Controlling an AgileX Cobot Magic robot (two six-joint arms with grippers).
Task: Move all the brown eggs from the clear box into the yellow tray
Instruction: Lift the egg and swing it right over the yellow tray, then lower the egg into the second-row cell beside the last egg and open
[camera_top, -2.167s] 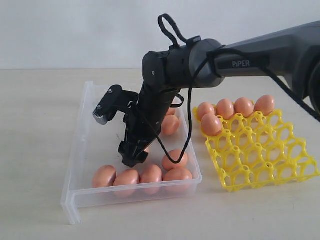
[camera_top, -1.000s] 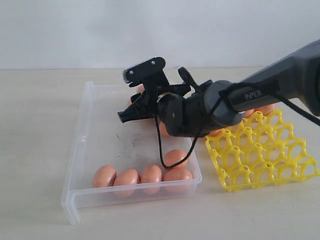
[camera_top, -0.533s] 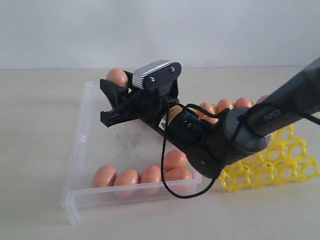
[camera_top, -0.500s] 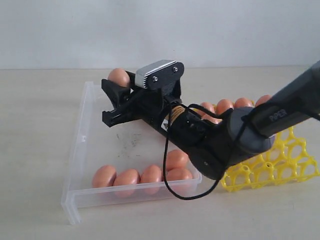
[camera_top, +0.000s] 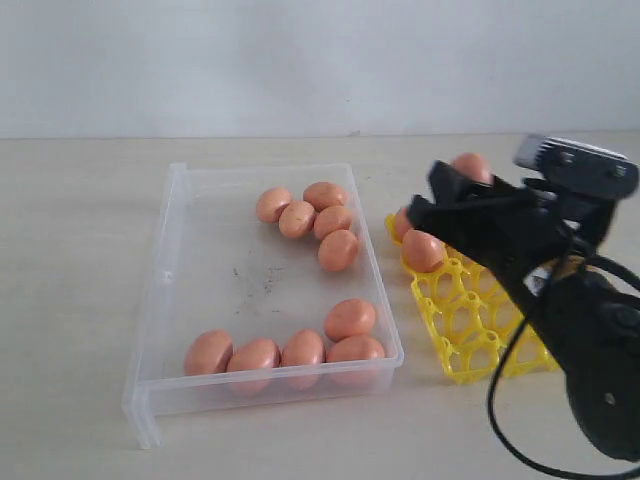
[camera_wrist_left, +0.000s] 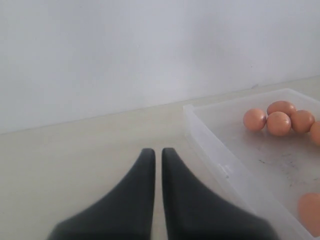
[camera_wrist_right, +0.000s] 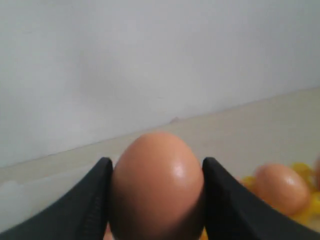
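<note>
The left gripper (camera_wrist_left: 153, 152) is held level well above the worktop (camera_top: 70, 300), off the left side of the clear box (camera_top: 165, 290); its two dark fingers (camera_wrist_left: 140, 200) are pressed together with nothing between them, and the exterior view does not catch it. The box lies on the left half of the worktop, its long sides running from the near edge toward the far edge. Ten brown eggs (camera_top: 300, 218) are inside it. Five huddle toward the far right corner, touching one another. Five sit toward the near right corner: four in a row (camera_top: 253, 355) against the near wall and one (camera_top: 350, 318) just behind the right end of that row. Dark scuff marks (camera_top: 255, 280) show on the bare floor between the two groups. The yellow tray (camera_top: 465, 345) stands just beside the box's right wall, much of it covered by the right arm (camera_top: 590, 340). At its far left corner one egg (camera_top: 422, 250) sits in a cup, and another (camera_top: 401, 222) behind it is partly hidden. The right gripper (camera_top: 425, 190) is above the tray's far left part, clamped on a single egg (camera_top: 472, 165). In the right wrist view that egg fills the gap and touches both fingers (camera_wrist_right: 92, 205)
</note>
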